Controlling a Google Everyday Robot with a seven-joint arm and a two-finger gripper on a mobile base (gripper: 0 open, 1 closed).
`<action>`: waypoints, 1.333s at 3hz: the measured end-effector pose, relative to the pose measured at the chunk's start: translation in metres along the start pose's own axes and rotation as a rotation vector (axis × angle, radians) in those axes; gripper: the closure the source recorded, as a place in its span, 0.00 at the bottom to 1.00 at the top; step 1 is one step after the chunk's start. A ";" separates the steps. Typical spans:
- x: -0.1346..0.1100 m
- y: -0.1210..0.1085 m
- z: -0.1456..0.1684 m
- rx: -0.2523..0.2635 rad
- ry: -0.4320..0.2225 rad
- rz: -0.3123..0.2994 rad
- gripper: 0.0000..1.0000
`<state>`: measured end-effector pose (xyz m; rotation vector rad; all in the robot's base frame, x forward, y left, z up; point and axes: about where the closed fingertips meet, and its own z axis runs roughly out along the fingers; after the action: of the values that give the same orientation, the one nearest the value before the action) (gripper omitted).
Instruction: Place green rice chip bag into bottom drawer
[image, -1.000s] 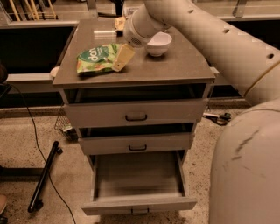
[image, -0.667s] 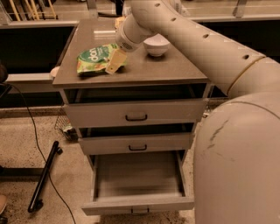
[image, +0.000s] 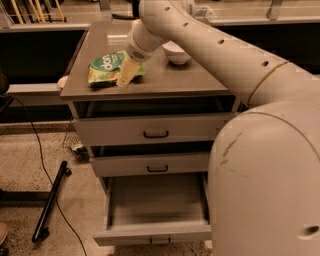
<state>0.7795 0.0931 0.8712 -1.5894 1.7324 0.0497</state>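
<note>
The green rice chip bag (image: 106, 65) lies flat on the left part of the grey cabinet top (image: 170, 80). My gripper (image: 126, 76) reaches down from the arm at the right and sits at the bag's right edge, overlapping it. The bottom drawer (image: 156, 202) is pulled out at the foot of the cabinet, and its flat grey inside shows nothing in it.
A white bowl (image: 176, 52) stands on the cabinet top just right of the gripper. The two upper drawers (image: 156, 131) with dark handles are nearly shut. A black pole and cable (image: 50, 200) lie on the floor at the left. My arm fills the right side.
My gripper has moved left from near the bowl onto the right edge of the green bag. The bag and the drawers have not moved.
</note>
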 end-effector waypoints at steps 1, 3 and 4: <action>-0.005 0.004 0.019 -0.014 0.033 -0.036 0.00; -0.005 -0.005 0.040 -0.014 0.012 -0.003 0.00; -0.006 -0.011 0.049 -0.018 0.004 0.037 0.00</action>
<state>0.8129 0.1206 0.8444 -1.5719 1.7691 0.0799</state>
